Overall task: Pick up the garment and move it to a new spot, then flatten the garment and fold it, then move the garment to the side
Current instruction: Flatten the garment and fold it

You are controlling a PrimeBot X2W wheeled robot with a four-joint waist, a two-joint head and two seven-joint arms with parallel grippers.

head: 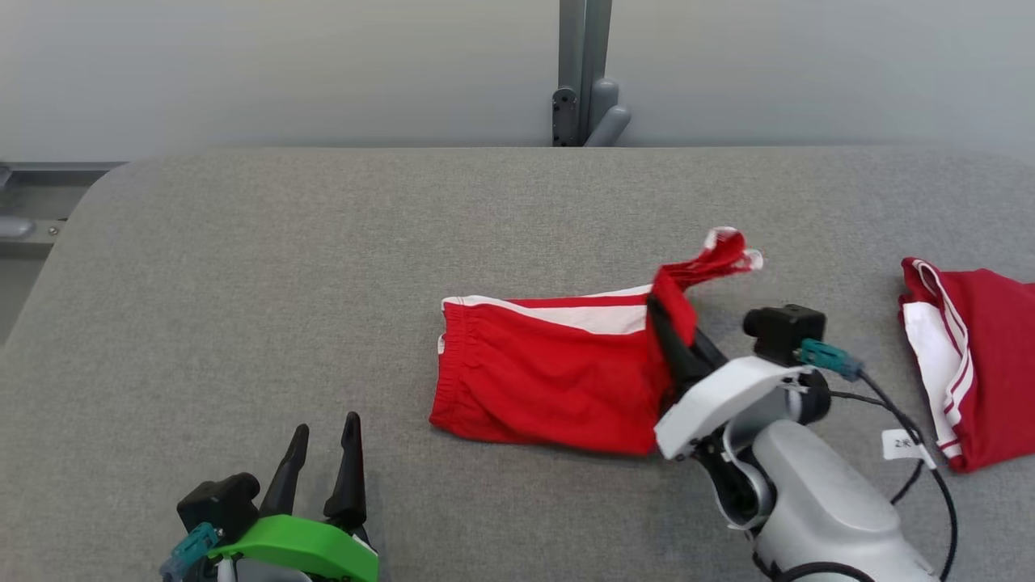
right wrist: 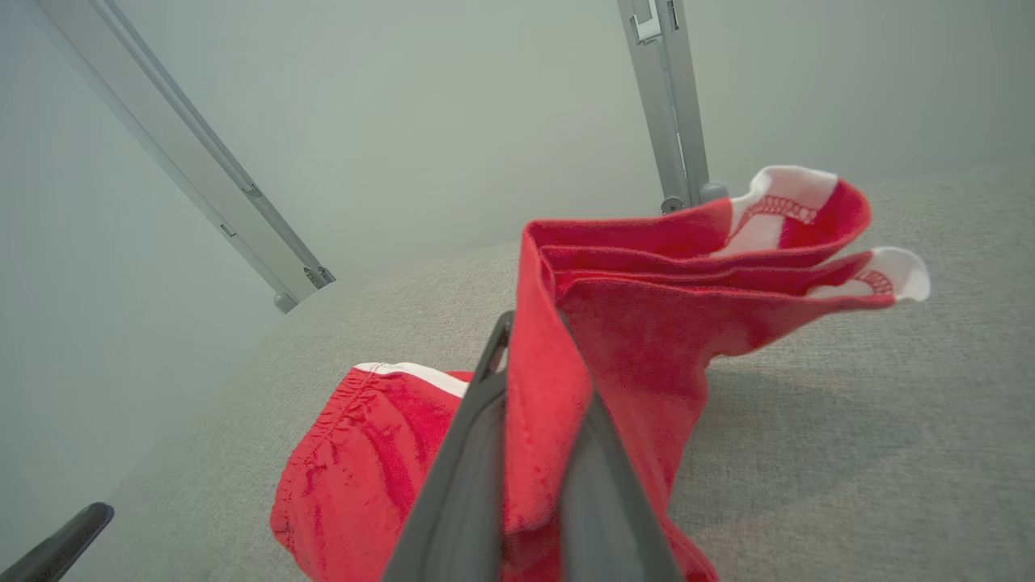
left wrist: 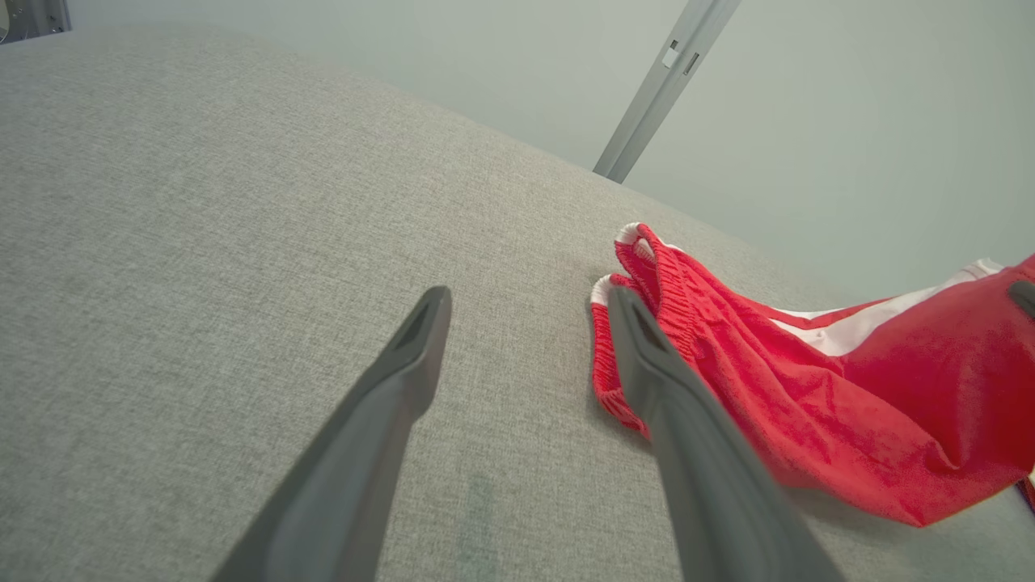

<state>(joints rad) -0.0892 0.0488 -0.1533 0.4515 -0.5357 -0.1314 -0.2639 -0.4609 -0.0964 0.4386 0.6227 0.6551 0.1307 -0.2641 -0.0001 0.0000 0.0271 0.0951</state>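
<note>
The garment (head: 542, 372) is a pair of red shorts with a white side stripe, lying mid-table with its elastic waistband to the left. My right gripper (head: 656, 313) is shut on the shorts' right leg end, which is raised off the table and folded over the fingers. In the right wrist view the red cloth (right wrist: 631, 339) is pinched between the closed fingers of the right gripper (right wrist: 538, 380), and the white-trimmed hems stick out beyond them. My left gripper (head: 326, 428) stands open at the lower left, apart from the shorts. In the left wrist view the waistband lies partly behind the left gripper's right finger.
A second red and white garment (head: 978, 364) lies folded at the table's right edge. The grey fabric-covered table (head: 242, 283) has a rounded far-left corner. A grey metal post (head: 584, 73) stands behind the far edge, against a pale wall.
</note>
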